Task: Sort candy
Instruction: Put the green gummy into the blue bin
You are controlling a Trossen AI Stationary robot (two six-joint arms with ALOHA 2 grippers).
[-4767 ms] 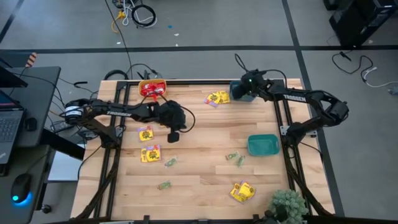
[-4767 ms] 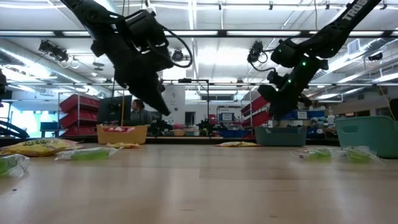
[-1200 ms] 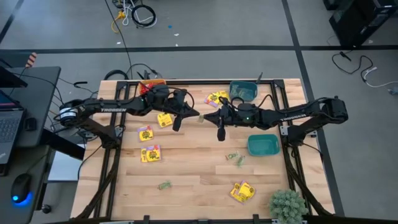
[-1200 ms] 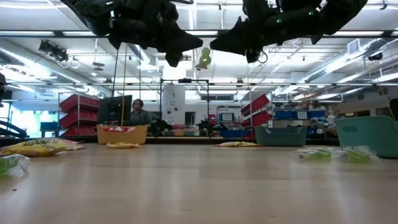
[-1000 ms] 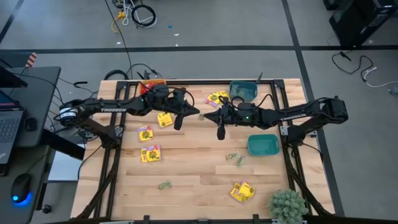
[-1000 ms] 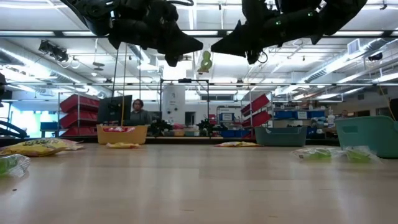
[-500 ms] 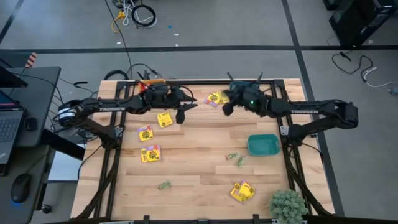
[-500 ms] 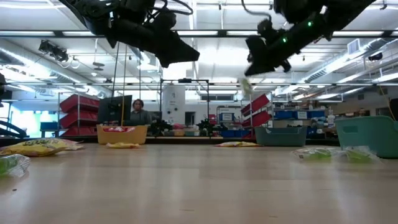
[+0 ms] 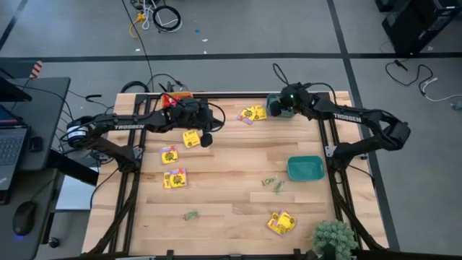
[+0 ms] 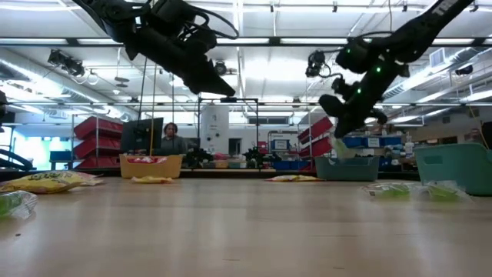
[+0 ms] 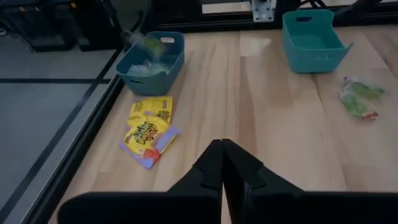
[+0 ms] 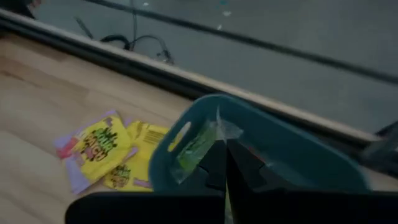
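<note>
The right claw (image 9: 276, 106), which met the left mid-desk a second ago, now hangs over the teal bin (image 12: 273, 155) at the desk's far edge, pinching a green candy (image 12: 198, 147) above it, so the drop looks imminent. The left claw (image 9: 206, 139), pressed together and empty, has pulled back near a yellow packet (image 9: 191, 139). The bin's contents are hard to make out.

You've got the right gripper (image 9: 280, 105) holding a candy packet (image 12: 198, 145) over the far bin (image 12: 273, 155), another bin (image 9: 304, 168) nearer right, and the left gripper (image 9: 205, 137) over the table's (image 9: 231, 180) far left.
</note>
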